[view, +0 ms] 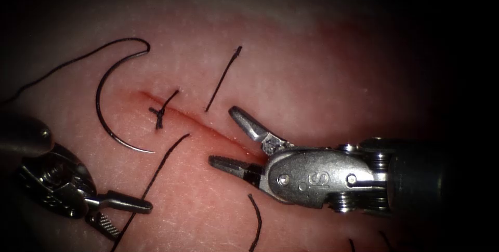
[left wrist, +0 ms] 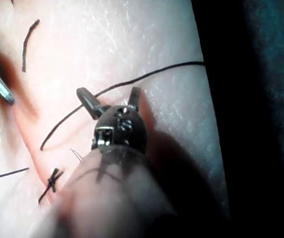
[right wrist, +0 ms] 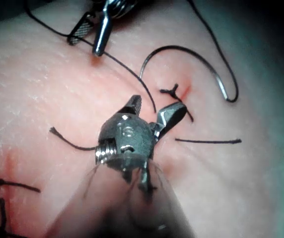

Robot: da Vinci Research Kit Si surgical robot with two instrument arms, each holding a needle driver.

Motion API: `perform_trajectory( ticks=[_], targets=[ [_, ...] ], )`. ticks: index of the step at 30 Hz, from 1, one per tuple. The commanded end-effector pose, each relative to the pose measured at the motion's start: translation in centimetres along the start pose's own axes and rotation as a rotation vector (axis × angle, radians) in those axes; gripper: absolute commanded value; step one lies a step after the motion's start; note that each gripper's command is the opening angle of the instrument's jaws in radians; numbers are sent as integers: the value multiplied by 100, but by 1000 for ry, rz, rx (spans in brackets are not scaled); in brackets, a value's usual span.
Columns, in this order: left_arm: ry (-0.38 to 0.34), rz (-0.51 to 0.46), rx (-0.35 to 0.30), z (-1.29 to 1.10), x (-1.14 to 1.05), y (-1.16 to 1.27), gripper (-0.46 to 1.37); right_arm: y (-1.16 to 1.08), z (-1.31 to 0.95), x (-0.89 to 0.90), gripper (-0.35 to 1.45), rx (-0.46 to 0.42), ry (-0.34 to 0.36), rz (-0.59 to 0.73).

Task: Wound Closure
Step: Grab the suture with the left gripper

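Your field is the tissue (view: 312,65), with the cut (view: 208,127) running as a red line from upper left down toward the right. The right end effector (view: 228,137) comes in from the right and sits over the lower end of that cut; you have its jaws spread wide, one on each side of the line, and they hold nothing. Its body covers the rest of the cut beyond that point.

Your left end effector (view: 122,213) is at the lower left, left of the cut, jaws parted and empty. The long thread (view: 156,179) passes just beside its tips; in the left wrist view it runs between the two jaws, whether touching you cannot tell.

The needle (view: 106,111) lies free on the tissue surface left of the cut, its curve open toward the cut and not driven in, its point toward the lower right. Thread leaves its upper end and trails off to the left.

A tied knot (view: 160,114) sits across the upper part of the cut. Loose cut ends lie around: one (view: 223,78) above the cut, another (view: 255,221) below the right end effector.
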Motion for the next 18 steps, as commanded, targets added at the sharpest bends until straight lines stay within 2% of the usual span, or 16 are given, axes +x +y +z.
perform_trajectory(
  ticks=[1, 4, 5, 10, 11, 13, 14, 18],
  targets=[
    [5, 0, -1, 0, 1, 0, 63, 0, 0, 0, 128, 4, 0, 0],
    [9, 1, -2, 0, 4, 1, 53, 0, 0, -1, 128, 4, 0, -1],
    [10, 1, -2, 1, 6, 1, 43, 0, 1, -1, 128, 4, 0, -1],
    [19, 4, -5, 2, 9, 2, 29, -1, 1, -3, 129, 3, 1, -2],
    [20, 4, -5, 1, 10, 1, 18, -1, 1, -3, 129, 3, 1, -2],
    [23, 3, -6, 0, 9, 0, -27, -1, 1, -3, 129, 3, 1, -2],
    [25, 3, -7, -2, 8, -2, -35, -2, 1, -4, 129, 3, 1, -2],
    [36, -24, -13, -10, 5, -17, -35, -2, 1, -4, 130, 3, 1, -3]
  ],
)
